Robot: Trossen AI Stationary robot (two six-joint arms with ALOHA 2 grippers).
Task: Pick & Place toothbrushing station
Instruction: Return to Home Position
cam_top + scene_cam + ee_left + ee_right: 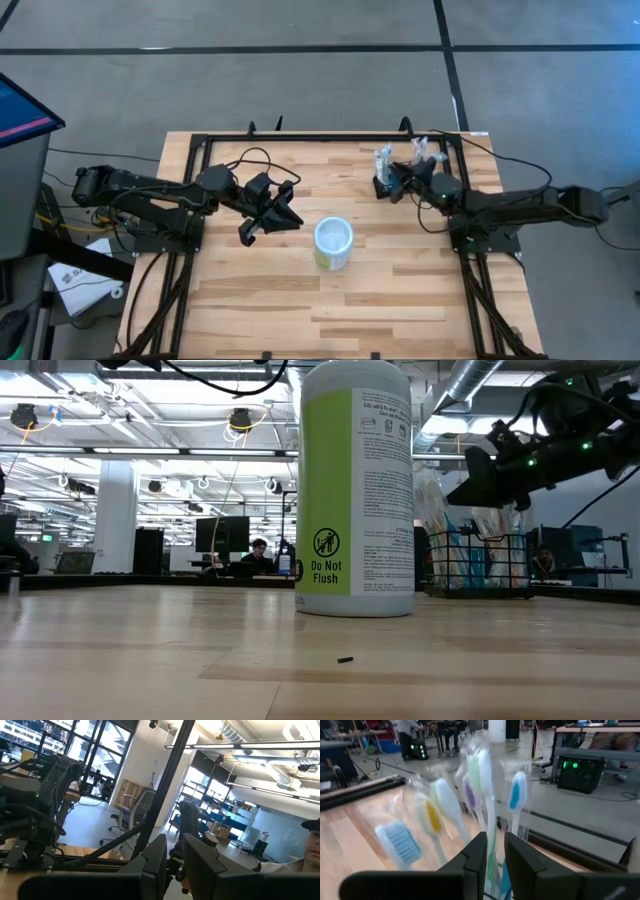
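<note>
The toothbrushing station (480, 565), a low black wire basket, stands at the table's far right with its bottom on the wood, and it is dark and small from above (382, 186). Several wrapped toothbrushes (485, 775) stand up out of it. My right gripper (495, 855) is shut among them, above the basket's rim (462, 488). The white-and-pale-green cup (333, 243) stands upright mid-table. Left of the cup, my left gripper (285, 220) hangs shut over the wood, holding nothing (175, 862). My right gripper holds nothing; a wrapped toothbrush's pale handle (491, 837) stands beyond its two fingers. The fingers come nearly level from the table's right side and lie in front of the upright handle. The brush stands upright, and its lower end is hidden behind the fingers.
A black frame rail (330, 135) runs along the table's far edge, close behind the basket. A small dark speck (345, 658) lies on the wood near the front. Bare wood stretches around the cup. A person (312, 850) shows beyond the table in the left wrist view.
</note>
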